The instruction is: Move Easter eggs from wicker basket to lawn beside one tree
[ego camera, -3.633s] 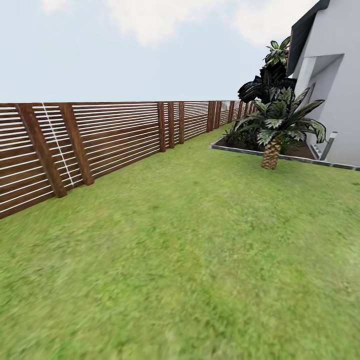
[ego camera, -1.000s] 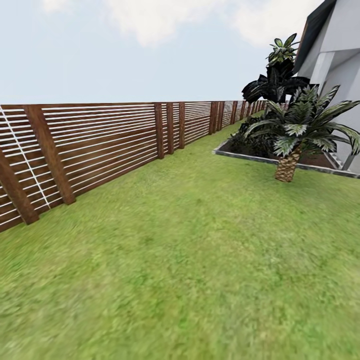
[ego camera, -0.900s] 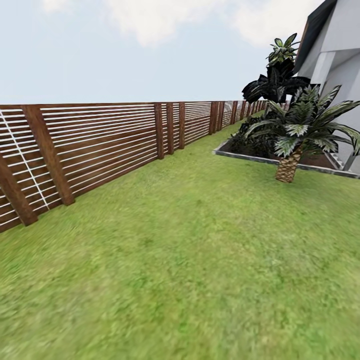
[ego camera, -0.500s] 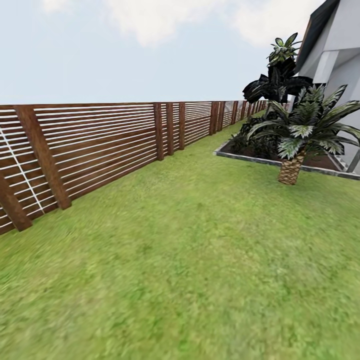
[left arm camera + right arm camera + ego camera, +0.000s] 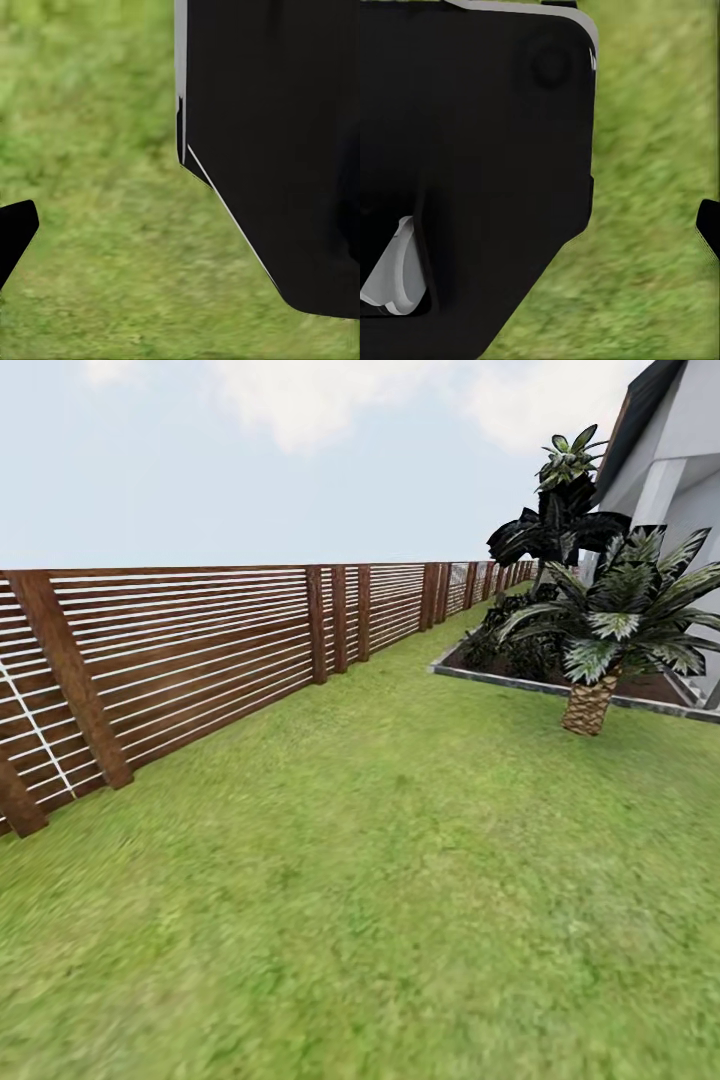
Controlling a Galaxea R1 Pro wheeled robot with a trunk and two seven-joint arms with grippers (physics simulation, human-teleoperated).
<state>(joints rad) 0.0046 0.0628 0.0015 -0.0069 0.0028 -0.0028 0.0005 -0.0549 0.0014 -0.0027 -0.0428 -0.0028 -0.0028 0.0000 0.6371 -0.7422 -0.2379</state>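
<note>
Open lawn (image 5: 380, 880) runs out from the brown slatted fence (image 5: 200, 650) — across the grass from it stands 1 short palm (image 5: 600, 650) by a kerbed bed. Whether either gripper is spread or pressed together, I cannot tell — the wrist views show black housing over grass.

The lawn (image 5: 400, 880) is mottled green with yellowish patches. The fence (image 5: 200, 650) is dark brown, in thin horizontal slats with pale gaps between. The short palm (image 5: 610, 650) has a tan criss-cross trunk and dark green fronds (paler at the tips). The house wall (image 5: 690, 470) is light grey, the kerb (image 5: 500, 680) grey.
</note>
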